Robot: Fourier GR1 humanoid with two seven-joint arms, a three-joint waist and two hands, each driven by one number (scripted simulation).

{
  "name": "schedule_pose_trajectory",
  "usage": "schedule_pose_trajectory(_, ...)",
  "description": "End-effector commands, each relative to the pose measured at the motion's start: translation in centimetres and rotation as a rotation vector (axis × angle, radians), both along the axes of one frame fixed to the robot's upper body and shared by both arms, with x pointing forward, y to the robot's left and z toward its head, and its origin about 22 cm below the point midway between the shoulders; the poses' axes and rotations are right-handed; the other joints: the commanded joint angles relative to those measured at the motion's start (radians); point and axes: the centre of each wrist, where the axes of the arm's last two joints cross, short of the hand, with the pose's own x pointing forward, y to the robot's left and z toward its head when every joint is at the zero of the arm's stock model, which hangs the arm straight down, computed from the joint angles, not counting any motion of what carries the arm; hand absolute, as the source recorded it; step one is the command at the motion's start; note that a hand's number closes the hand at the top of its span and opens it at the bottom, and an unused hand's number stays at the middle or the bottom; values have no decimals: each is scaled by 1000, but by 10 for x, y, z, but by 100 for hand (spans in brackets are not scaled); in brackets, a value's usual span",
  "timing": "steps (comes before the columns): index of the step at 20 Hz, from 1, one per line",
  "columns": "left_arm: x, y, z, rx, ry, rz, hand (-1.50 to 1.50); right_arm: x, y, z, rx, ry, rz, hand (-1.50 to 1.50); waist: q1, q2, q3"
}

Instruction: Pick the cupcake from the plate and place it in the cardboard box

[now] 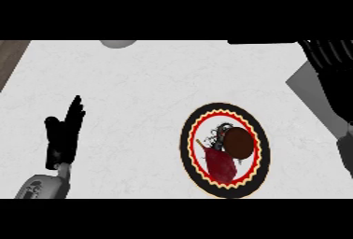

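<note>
Resting at the near left of the white counter [138, 84]: the left hand [63, 135], black, fingers straight and pointing away toward the far side, thumb out to the left, holding nothing, grey forearm [43, 186] entering from the near edge. Standing upright on the plate [187, 140]: the cupcake [231, 147], brown round top facing up, with a dark red pear on its near side, squarely within the plate's white middle. Ringed in black, with a red and yellow zigzag band inside: that plate, sitting right of centre and toward the near side of the counter, well apart from the left hand. Running down the right edge from the far corner: the right hand [317, 100], black, with its fingers at the far end. Barely showing at the right edge, near side: a dark grey shape, the right wrist or forearm. Showing at the far edge, left of centre: a small grey rounded shape [118, 44], cut off. Visible at the far left corner: a strip of brown wooden surface [10, 58] beside the counter.
</note>
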Motion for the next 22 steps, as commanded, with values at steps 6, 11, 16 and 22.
schedule_pose_trajectory(6, 29, -25, 72, 225, -381, -477, 0, 15, -10, 61, -58, -223, 415, -150, 30, -32, -11)
schedule_pose_trajectory(11, 32, -20, 73, 173, -366, -570, 0, 31, -59, 40, -395, -215, 466, -150, 52, -12, -12)
schedule_pose_trajectory(16, 37, -18, 88, 188, -376, -558, 0, 31, -60, 30, -563, -413, 577, -150, 52, -18, -11)
schedule_pose_trajectory(22, 33, -18, 80, 171, -359, -580, 0, 36, -40, 42, -869, -492, 637, -150, 47, -25, -14)
